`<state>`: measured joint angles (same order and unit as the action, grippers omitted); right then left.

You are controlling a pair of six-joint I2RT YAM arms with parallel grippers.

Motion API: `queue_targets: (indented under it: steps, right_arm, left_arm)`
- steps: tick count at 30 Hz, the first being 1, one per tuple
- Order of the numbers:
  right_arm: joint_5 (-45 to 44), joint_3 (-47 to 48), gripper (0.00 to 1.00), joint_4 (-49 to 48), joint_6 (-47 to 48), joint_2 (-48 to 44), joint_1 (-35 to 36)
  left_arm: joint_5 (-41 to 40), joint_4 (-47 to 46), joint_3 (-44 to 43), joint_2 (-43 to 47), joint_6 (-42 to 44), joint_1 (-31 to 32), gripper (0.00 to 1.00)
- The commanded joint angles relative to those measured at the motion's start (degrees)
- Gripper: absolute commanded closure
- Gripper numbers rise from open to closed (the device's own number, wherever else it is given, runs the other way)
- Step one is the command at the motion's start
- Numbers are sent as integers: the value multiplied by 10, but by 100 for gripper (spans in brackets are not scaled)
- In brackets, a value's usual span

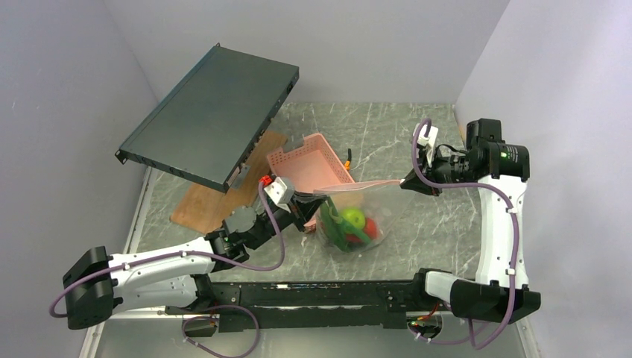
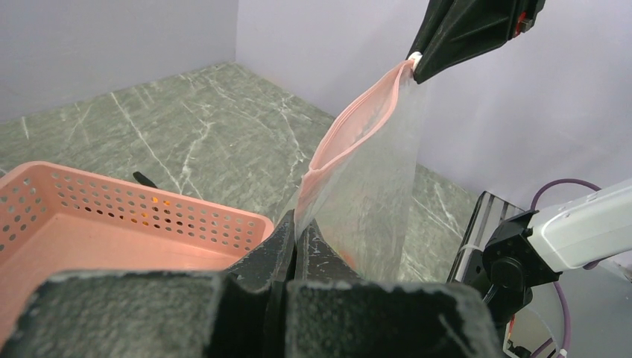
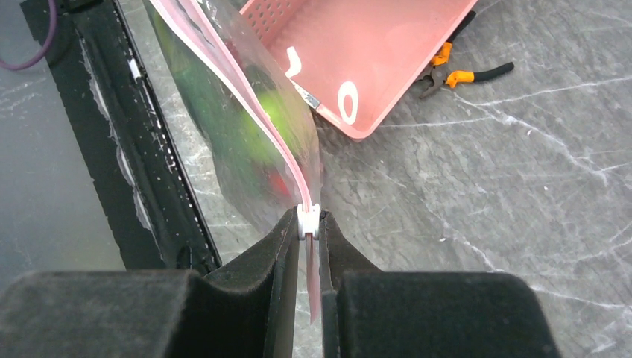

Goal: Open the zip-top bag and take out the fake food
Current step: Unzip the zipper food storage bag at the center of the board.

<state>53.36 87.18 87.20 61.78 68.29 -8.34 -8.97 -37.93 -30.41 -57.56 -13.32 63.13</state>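
Top external: zip-top bag (image 1: 373, 195) stretched between left gripper (image 1: 311, 203) and right gripper (image 1: 408, 183), fake food (image 1: 355, 224) sagging in its bottom, pink basket (image 1: 309, 160) just behind. Left wrist: left fingers clamped on one end of the bag's pink strip. Right wrist: right fingers clamped on the white slider (image 3: 308, 218) at the other end; pliers (image 3: 456, 74) lie beside the basket.

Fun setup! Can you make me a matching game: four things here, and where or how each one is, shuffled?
1 bag
2 apple
3 pliers
4 basket

A on the table beside the basket
B pinched between left claw and right claw
C inside the bag
D pink, with holes

Pairs: 1-B, 2-C, 3-A, 4-D
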Motion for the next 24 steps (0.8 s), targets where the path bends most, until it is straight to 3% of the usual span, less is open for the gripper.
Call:
queue_targets:
  steps: [1,24]
  right_arm:
    - [-55,5,98,-14,25,-14,-18]
    - [-73,-4,97,-15,30,-23,-36]
  left_arm:
    - [-40,-16,3,25,-8,-10,100]
    - [-40,-7,12,35,-24,-20,100]
